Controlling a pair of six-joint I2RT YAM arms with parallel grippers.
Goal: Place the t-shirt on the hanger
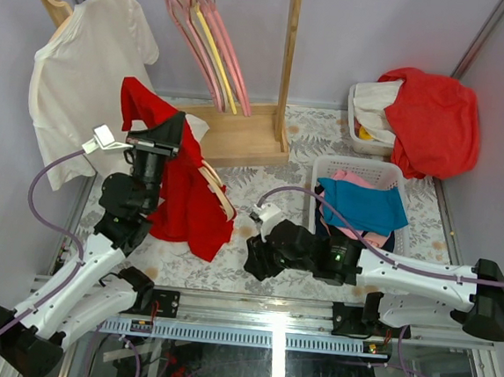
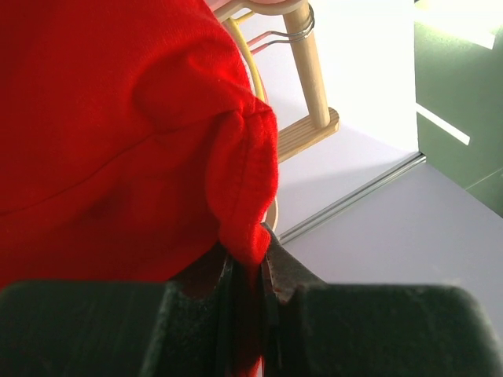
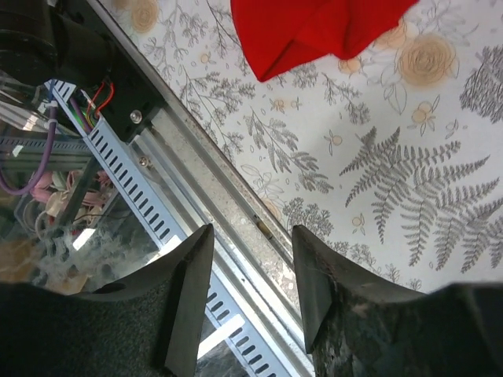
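Note:
The red t-shirt hangs bunched above the left half of the table, its hem touching the flowered cloth. My left gripper is raised and shut on a fold of it; in the left wrist view the red cloth fills the left half of the frame and is pinched between the jaws of the left gripper. The pale wooden hanger shows partly at the shirt's right side, half wrapped in the cloth. My right gripper is low near the front edge, open and empty, with a corner of the t-shirt ahead of it.
A wooden rack at the back holds pink and yellow hangers and a white t-shirt. A white basket holds blue and pink clothes. A second basket with a red-orange garment stands back right. A metal rail lines the front edge.

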